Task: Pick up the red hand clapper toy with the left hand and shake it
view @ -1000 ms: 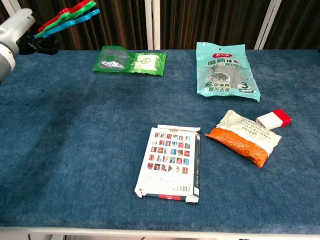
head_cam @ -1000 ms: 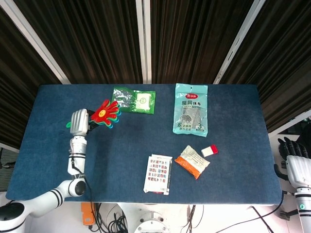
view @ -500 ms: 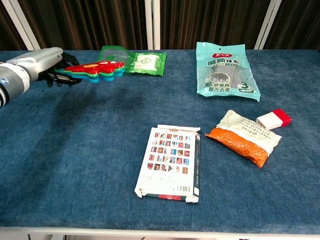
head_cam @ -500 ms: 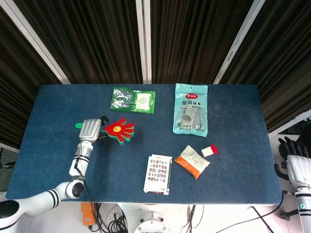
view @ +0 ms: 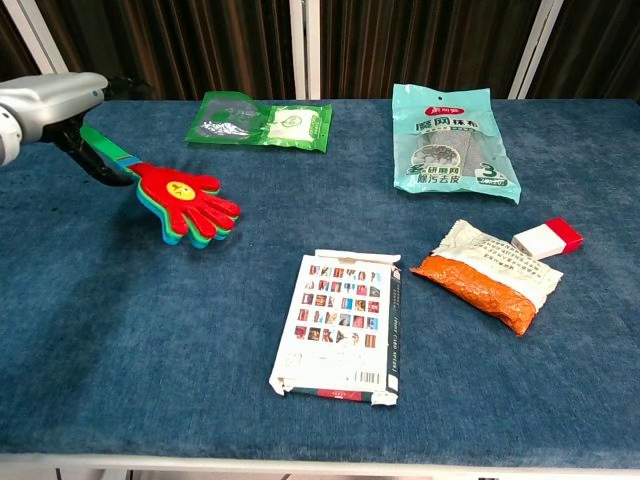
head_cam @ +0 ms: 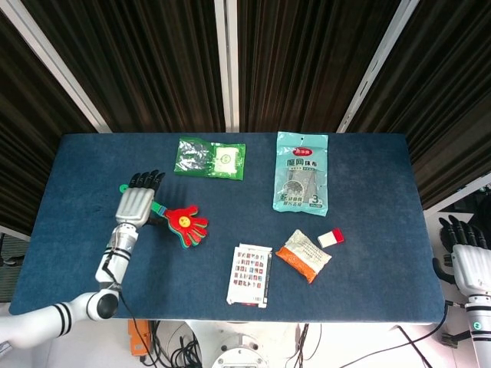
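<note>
most of the task looks done: the left hand has opened and let go of the handle of the red hand clapper toy at the far left of the blue table, with the toy's palm tilted down to the right and low over the cloth, near the green packet. whether it touches the cloth i cannot tell, but i judge this the release after the shake. the right hand hangs off the right edge holding nothing, fingers loosely extended.
</note>
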`<state>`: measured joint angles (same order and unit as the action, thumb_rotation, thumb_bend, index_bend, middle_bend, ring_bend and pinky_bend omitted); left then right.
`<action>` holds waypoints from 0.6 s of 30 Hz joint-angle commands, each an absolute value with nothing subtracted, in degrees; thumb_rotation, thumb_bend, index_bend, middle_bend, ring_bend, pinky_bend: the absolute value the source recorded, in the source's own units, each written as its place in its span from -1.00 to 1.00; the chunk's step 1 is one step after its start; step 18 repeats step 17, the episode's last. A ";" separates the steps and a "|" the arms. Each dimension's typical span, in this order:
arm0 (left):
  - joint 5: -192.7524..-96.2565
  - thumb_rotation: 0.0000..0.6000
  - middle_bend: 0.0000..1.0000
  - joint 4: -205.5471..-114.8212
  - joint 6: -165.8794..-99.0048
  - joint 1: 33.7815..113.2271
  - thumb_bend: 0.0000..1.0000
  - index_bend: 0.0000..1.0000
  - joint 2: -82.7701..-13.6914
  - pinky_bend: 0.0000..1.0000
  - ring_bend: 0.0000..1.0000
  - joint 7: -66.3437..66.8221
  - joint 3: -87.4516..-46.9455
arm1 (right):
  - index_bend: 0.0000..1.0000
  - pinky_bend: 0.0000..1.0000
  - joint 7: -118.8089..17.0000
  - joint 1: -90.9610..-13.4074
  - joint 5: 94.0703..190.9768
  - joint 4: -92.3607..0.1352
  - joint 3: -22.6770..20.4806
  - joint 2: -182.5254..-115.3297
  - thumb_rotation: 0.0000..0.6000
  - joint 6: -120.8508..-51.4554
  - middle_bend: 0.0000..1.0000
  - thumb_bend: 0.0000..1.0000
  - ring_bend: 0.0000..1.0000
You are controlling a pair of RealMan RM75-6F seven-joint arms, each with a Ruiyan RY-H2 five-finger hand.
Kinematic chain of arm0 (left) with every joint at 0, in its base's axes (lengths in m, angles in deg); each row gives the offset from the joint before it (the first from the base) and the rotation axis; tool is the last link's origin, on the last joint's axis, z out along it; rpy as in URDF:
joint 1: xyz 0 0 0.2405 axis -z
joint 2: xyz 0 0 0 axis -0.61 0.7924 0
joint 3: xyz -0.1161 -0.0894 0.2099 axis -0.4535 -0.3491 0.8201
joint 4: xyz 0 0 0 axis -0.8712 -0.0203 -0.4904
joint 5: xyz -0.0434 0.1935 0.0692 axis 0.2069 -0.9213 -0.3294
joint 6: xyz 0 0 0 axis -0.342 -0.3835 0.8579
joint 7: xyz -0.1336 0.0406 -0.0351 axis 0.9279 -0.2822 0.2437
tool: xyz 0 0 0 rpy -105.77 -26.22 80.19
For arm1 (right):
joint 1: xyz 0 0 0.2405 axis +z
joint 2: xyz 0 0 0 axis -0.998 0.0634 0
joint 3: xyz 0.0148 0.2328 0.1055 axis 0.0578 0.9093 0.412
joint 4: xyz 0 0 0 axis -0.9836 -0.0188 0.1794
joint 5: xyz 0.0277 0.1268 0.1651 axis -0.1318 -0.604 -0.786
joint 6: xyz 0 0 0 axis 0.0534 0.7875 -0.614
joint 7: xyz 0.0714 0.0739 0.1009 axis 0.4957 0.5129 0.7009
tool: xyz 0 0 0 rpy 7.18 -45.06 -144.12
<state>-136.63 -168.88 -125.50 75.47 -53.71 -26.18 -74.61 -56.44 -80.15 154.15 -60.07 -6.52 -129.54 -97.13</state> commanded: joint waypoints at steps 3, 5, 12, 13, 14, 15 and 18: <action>-138.99 1.00 -1.00 -171.60 -128.93 72.84 -0.70 -1.00 -49.93 -1.00 -1.00 -23.79 -72.94 | -1.00 -1.00 -56.54 -80.18 153.93 -60.39 -6.31 -129.39 1.00 -97.32 -1.00 -0.35 -1.00; -142.95 1.00 -1.00 -171.06 -131.45 71.23 -0.67 -1.00 -48.72 -1.00 -1.00 -20.83 -71.96 | -1.00 -1.00 -56.53 -80.08 153.81 -60.57 -6.11 -129.29 1.00 -97.31 -1.00 -0.35 -1.00; -157.18 0.91 -1.00 -166.12 -142.80 63.20 -0.57 -1.00 -43.45 -1.00 -1.00 -6.71 -66.77 | -1.00 -1.00 -57.53 -79.64 153.99 -61.49 -5.84 -129.82 1.00 -97.53 -1.00 -0.35 -1.00; -159.08 0.86 -1.00 -165.09 -144.33 62.19 -0.56 -1.00 -42.87 -1.00 -1.00 -5.59 -65.72 | -1.00 -1.00 -57.70 -79.62 154.08 -61.53 -5.86 -129.96 1.00 -97.63 -1.00 -0.35 -1.00; -161.17 0.81 -1.00 -163.89 -146.22 60.78 -0.56 -1.00 -42.31 -1.00 -1.00 -4.48 -64.28 | -1.00 -1.00 -57.93 -79.61 154.23 -61.58 -5.90 -130.15 1.00 -97.79 -1.00 -0.35 -1.00; -162.55 0.81 -1.00 -163.26 -147.25 59.79 -0.56 -1.00 -41.92 -1.00 -1.00 -3.46 -63.17 | -1.00 -1.00 -58.12 -79.61 154.35 -61.64 -5.92 -130.27 1.00 -97.94 -1.00 -0.35 -1.00; -165.12 0.82 -1.00 -162.27 -148.55 58.07 -0.56 -1.00 -41.04 -1.00 -1.00 -1.33 -60.85 | -1.00 -1.00 -58.53 -79.60 154.68 -61.78 -5.99 -130.40 1.00 -98.22 -1.00 -0.35 -1.00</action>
